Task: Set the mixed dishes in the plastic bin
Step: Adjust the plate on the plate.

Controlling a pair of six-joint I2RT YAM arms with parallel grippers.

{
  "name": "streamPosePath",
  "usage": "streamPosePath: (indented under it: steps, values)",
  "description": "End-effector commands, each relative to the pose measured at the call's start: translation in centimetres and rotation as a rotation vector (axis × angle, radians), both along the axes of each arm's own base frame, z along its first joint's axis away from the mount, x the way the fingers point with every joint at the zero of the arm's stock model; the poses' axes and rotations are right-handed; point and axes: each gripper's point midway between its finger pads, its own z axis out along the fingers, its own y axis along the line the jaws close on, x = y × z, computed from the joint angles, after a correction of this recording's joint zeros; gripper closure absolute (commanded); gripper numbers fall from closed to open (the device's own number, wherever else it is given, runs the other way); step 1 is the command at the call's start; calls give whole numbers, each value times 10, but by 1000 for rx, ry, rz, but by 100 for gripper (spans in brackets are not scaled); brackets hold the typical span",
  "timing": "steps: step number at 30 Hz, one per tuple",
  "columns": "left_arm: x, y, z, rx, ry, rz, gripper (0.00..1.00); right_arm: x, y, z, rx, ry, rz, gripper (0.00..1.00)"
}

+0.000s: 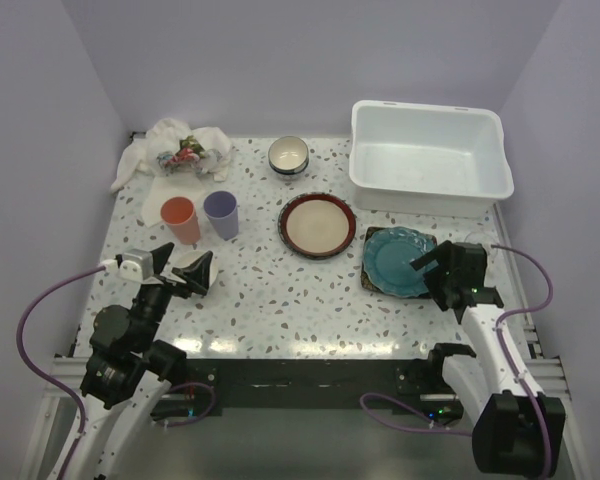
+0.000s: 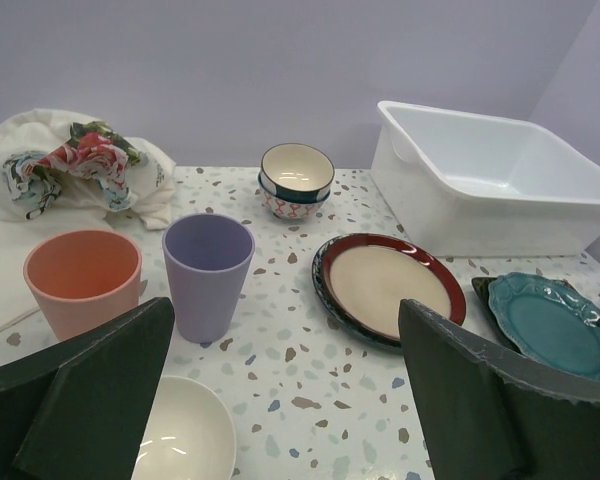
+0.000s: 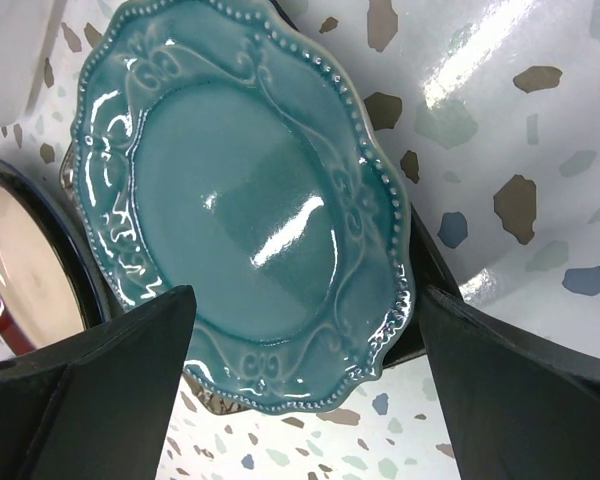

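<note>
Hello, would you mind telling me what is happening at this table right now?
Dishes are to go into the plastic bin, which holds none yet. The right gripper hangs open just above the teal plate, which lies on a dark square plate. The left gripper, also open, is held still well above a small white bowl. The red-rimmed plate, orange cup, purple cup and stacked bowls sit untouched on the table.

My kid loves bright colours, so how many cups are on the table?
2. The orange cup stands at the left, near the white cloth; the purple cup stands just to its right. None looks hidden.
</note>
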Motion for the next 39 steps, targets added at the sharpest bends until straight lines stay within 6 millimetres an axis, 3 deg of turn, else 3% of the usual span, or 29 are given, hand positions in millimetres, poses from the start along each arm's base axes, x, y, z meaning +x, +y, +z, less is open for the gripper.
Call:
streamPosePath:
  steps: [1, 6, 17, 23, 32, 39]
  values:
    - [1, -1, 0, -22, 3, 2, 1, 7, 2, -3, 34, -25, -15, 4]
    - [1, 0, 0, -22, 4, 3, 1, 0, 0, -12, 51, -20, -45, 5]
    - [3, -2, -3, -16, 17, 0, 1, -10, 20, -45, 178, -14, -28, 5]
    - [3, -2, -4, -13, 23, 2, 1, -14, 20, -50, 183, 0, -37, 9]
    - [4, -2, -5, -11, 27, 2, 1, -29, -9, -48, 23, 62, -107, 9]
    - [4, -2, -5, -10, 30, 0, 1, -14, 8, -51, 87, 10, -9, 8]
